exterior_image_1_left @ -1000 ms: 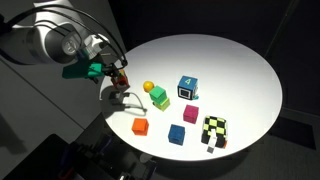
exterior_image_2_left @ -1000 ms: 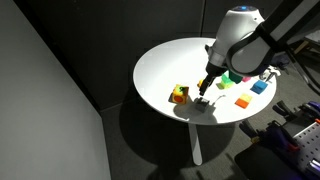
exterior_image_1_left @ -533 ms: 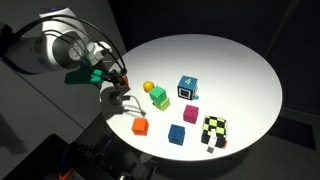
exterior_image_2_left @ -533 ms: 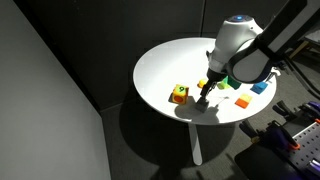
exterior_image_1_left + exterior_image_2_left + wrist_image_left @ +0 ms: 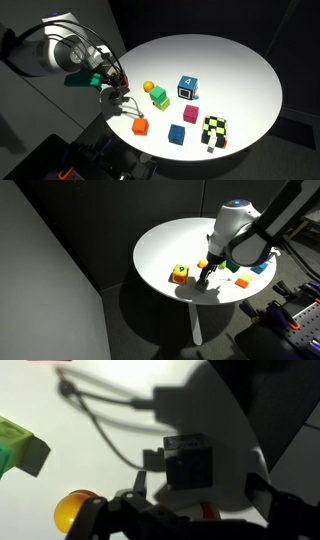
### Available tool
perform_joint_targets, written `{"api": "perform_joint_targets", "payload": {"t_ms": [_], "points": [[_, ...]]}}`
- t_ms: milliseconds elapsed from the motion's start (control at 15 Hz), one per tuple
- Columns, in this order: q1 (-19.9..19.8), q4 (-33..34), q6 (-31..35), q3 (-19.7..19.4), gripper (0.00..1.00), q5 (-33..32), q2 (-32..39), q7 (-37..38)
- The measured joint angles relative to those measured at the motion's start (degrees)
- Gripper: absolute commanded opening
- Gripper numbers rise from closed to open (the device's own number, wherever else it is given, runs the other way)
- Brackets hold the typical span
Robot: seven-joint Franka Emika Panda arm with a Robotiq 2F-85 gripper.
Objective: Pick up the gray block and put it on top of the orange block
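The gray block (image 5: 188,460) shows in the wrist view as a small dark cube on the white table, between my two fingers with a gap on each side. My gripper (image 5: 200,488) (image 5: 121,95) is open above it, low over the table's edge in both exterior views (image 5: 205,276). There the gray block shows below the fingers. The orange block (image 5: 140,127) sits on the table near the gripper, apart from it, and also shows in an exterior view (image 5: 243,281). A thin orange-red sliver under the fingers in the wrist view cannot be told apart.
On the round white table (image 5: 235,60) are a yellow-orange ball (image 5: 148,87), a green block (image 5: 158,97), a blue numbered cube (image 5: 187,87), a magenta block (image 5: 191,114), a blue block (image 5: 177,134) and a multicoloured block (image 5: 215,130). The table edge is right beside the gripper.
My gripper has come down and a little toward the orange block, closer to the table. The blocks have not moved.
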Motion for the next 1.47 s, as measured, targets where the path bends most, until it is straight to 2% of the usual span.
{"api": "perform_joint_targets", "payload": {"t_ms": [867,1467], "points": [[0.1,0.2,0.0,-0.3,1.00,0.0,1.7,0.0],[1.8,3.0,2.2,-1.1,1.00,0.0,5.3,0.0]]}}
